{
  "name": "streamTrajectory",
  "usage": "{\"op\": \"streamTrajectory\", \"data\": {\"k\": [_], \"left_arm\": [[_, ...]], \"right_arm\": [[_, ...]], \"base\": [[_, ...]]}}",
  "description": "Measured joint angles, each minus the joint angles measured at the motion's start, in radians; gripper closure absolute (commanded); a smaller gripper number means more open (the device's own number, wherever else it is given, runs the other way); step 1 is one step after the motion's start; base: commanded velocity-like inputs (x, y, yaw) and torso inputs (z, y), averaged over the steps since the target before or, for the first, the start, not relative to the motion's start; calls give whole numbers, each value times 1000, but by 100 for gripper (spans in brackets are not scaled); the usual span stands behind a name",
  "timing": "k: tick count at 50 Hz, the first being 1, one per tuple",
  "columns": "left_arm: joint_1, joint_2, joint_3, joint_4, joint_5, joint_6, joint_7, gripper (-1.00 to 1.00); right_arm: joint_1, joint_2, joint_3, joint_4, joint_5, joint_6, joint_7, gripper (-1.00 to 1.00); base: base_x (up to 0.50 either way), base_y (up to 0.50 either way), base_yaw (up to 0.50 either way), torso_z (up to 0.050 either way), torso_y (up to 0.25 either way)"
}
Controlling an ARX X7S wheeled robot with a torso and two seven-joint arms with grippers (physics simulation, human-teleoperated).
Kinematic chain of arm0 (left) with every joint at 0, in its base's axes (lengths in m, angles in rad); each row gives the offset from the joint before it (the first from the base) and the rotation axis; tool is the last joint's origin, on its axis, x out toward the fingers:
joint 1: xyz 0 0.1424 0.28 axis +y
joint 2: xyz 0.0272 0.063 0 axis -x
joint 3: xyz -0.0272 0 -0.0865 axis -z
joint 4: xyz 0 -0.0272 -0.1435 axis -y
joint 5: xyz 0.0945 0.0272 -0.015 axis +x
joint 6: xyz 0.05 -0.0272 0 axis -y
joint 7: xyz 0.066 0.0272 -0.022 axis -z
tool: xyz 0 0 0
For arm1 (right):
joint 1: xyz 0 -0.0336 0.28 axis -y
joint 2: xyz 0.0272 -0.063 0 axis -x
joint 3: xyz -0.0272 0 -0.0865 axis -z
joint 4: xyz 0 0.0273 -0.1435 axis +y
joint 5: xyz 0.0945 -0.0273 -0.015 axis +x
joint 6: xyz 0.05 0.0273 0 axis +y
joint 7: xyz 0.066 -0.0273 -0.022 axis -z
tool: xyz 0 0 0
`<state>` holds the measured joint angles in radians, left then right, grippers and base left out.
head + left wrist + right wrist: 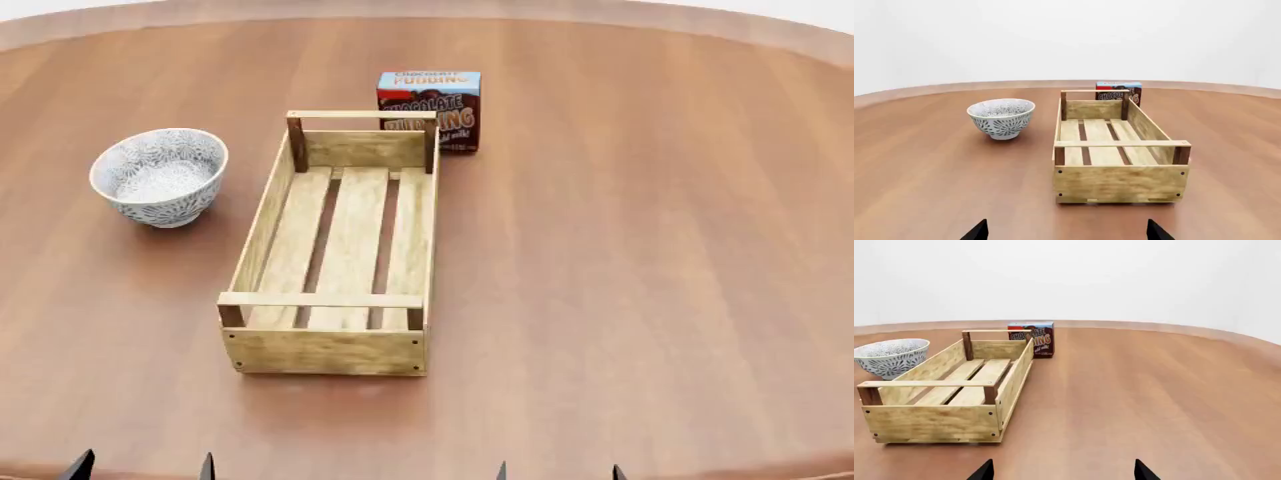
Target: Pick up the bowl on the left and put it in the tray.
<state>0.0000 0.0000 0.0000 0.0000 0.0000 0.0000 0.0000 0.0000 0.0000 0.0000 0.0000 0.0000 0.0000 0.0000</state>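
The small round white ceramic bowl with grey-blue floral pattern (159,176) stands upright on the brown wooden tabletop (641,260), towards its left edge, just beside the long light-wood slatted tray (336,255) and not touching it. A chocolate pudding box (430,108) stands behind the tray's far end. The left gripper (140,468) and the right gripper (558,472) are at the near edge, both wide open and holding nothing.

Round wood table (641,250), plain white bkgd.

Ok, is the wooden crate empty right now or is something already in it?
Empty: the crate shows only bare slats, and the bowl stands upright on the table beside it.
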Motion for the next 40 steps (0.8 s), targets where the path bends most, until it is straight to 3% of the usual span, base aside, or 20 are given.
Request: {"op": "streamTrajectory", "data": {"k": [30, 40], "left_arm": [[-2, -57, 66, -2, -56, 10, -69, -100], [-3, -69, 81, 3, -73, 10, -87, -100]], "right_arm": [[-3, 57, -64, -5, 70, -19, 61, -100], [-6, 73, -79, -10, 81, -36, 78, -100]], "base": [[0, 0, 0, 0, 0], [2, 434, 0, 0, 0]]}}
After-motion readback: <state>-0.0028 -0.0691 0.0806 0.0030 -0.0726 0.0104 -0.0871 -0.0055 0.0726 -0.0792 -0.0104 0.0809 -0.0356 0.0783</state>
